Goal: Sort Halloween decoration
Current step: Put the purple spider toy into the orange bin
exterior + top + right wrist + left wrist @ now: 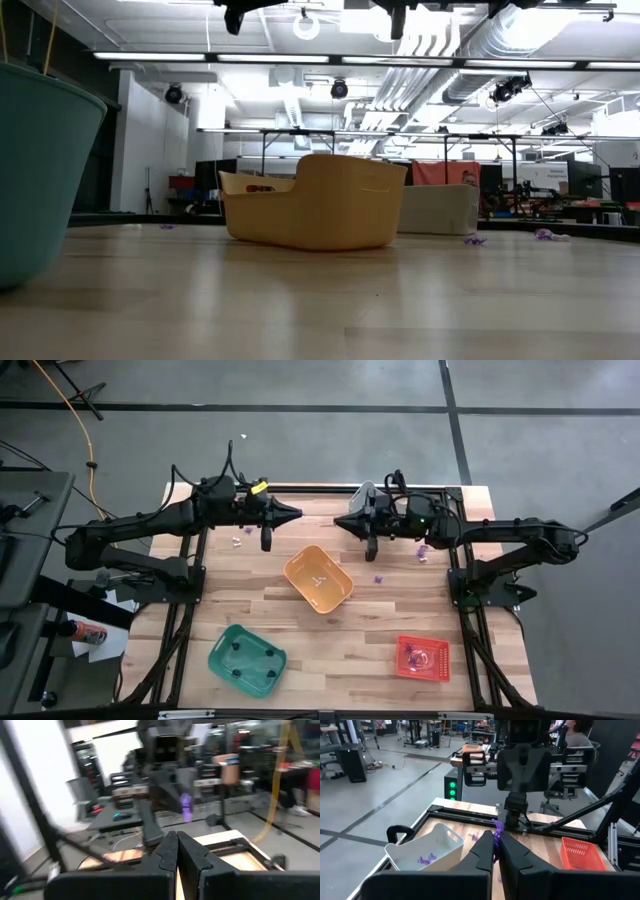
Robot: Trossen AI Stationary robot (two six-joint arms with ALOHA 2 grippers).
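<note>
My left gripper (297, 512) hovers high over the table's far middle, pointing right, shut on a small purple Halloween decoration (496, 826) that also shows in the right wrist view (186, 807). My right gripper (336, 522) faces it from the right, shut and holding nothing. More purple trinkets lie on the table (378, 579) (421, 550), and whitish ones (238, 540) lie at the far left. A whitish-grey bin (427, 851) below my right arm holds purple trinkets (425, 860). My left gripper pinches the purple trinket's lower part (495, 834) between its two fingertips. The fingers lie about level, coming from the table's left. The trinket sticks out past the tips and is lifted clear of the table.
An orange bin (318, 578) sits mid-table below both grippers. A green bin (247, 658) stands at the near left and a red bin (422, 658) at the near right. Dark frame rails run along the table's left and right sides.
</note>
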